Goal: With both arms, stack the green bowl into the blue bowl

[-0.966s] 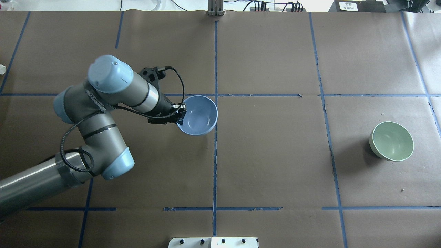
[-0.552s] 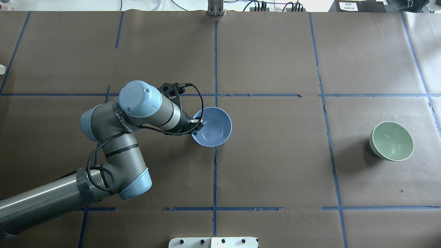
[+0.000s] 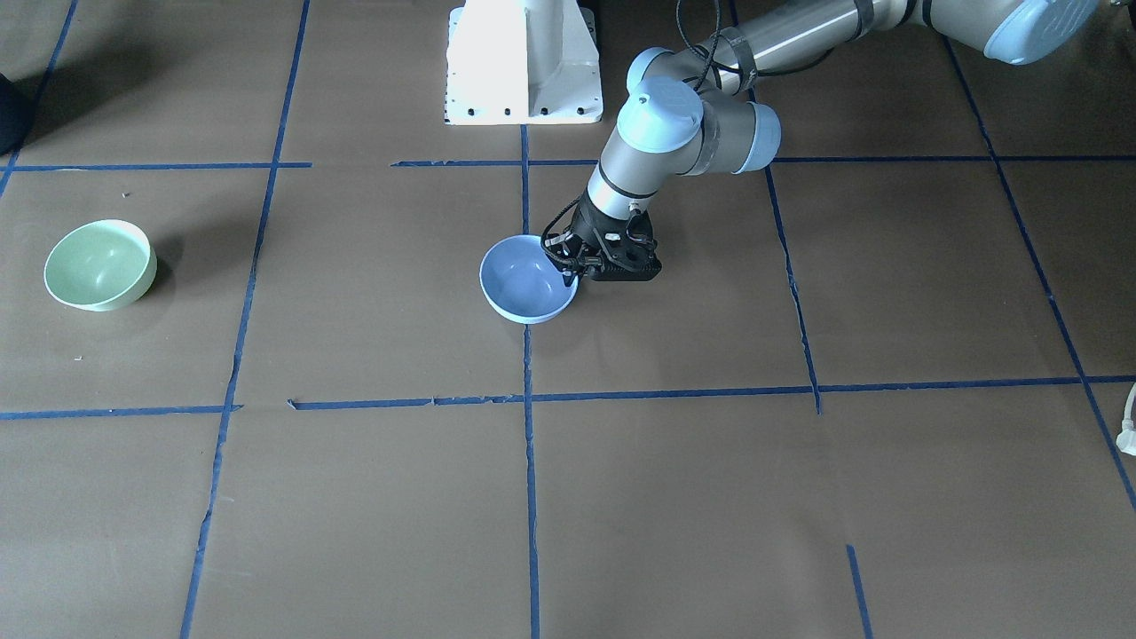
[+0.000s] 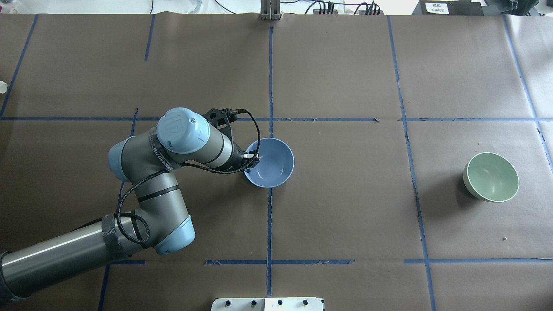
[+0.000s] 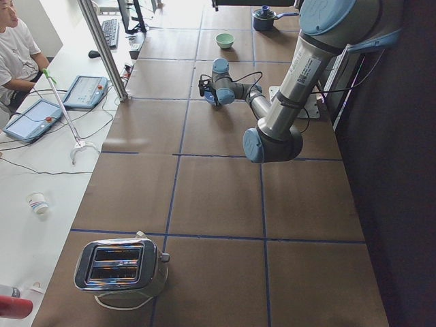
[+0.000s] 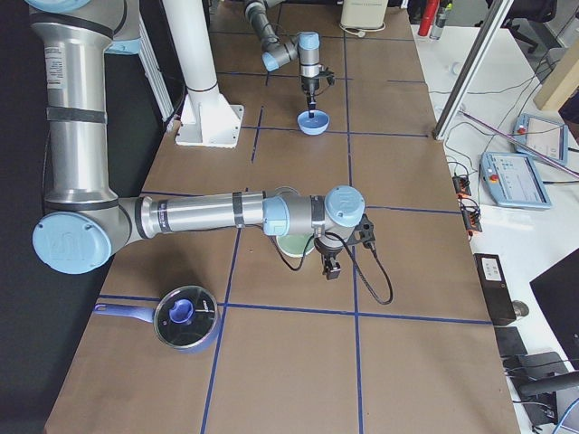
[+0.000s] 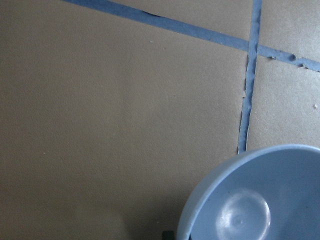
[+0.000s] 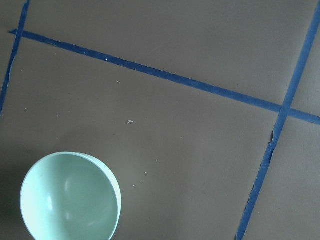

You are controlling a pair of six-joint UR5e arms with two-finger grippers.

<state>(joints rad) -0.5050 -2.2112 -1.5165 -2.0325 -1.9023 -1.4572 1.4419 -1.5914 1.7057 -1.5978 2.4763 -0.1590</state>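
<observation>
The blue bowl (image 4: 271, 163) sits upright at the table's middle, on the blue centre line, at or just above the paper; I cannot tell whether it touches. My left gripper (image 4: 250, 159) is shut on its near-left rim, also seen in the front view (image 3: 568, 264) beside the blue bowl (image 3: 525, 282). The left wrist view shows the blue bowl's inside (image 7: 260, 200). The green bowl (image 4: 491, 177) stands alone at the far right, also in the front view (image 3: 99, 264) and the right wrist view (image 8: 70, 197). My right gripper (image 6: 330, 268) hangs beside the green bowl; I cannot tell if it is open.
The white pedestal (image 3: 524, 62) stands at the robot's side of the table. A toaster (image 5: 121, 267) sits at the left end. A lidded blue pot (image 6: 185, 316) sits at the right end. An operator (image 5: 13, 41) sits past the far edge.
My left arm has carried the blue bowl to the right and toward the robot, and lower. The green bowl has not moved.
</observation>
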